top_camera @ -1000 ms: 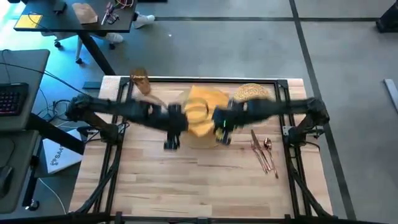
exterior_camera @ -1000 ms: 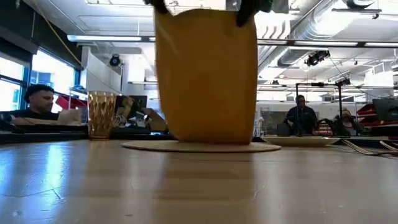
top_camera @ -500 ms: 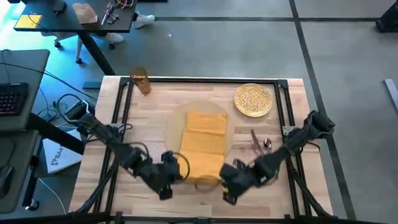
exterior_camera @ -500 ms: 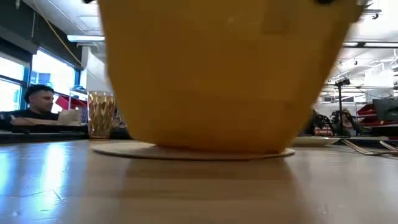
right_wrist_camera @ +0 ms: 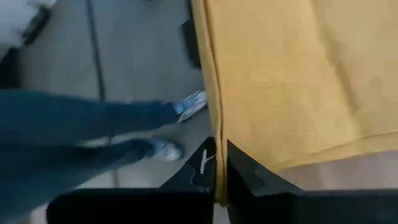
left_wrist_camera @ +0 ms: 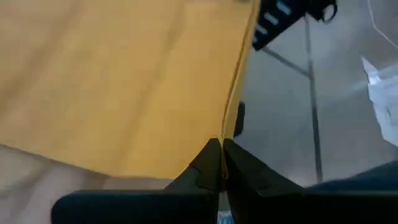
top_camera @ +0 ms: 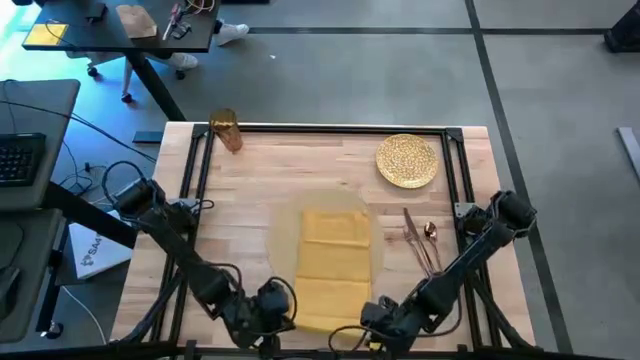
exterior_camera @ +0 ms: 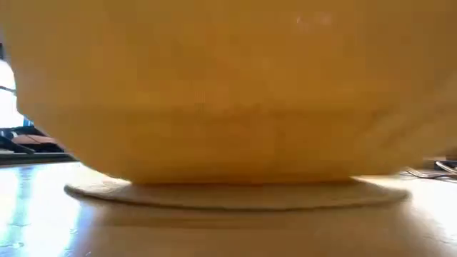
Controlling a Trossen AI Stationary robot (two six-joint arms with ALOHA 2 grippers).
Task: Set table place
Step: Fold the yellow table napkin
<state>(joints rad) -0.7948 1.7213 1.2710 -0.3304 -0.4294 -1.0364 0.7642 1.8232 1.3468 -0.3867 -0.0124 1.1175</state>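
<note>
Yellow napkin [top_camera: 334, 268] stretches between left end effector [top_camera: 277, 305] and right end effector [top_camera: 372, 315].

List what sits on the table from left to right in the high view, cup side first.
Amber cup → left gripper → yellow napkin lying over the placemat → right gripper → gold speckled plate → copper cutlery

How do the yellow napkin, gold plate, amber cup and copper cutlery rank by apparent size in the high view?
1. Yellow napkin, largest.
2. Gold plate.
3. Copper cutlery, a long, thin bundle.
4. Amber cup, smallest, though close to the cutlery, so that pair is unsure.
</note>
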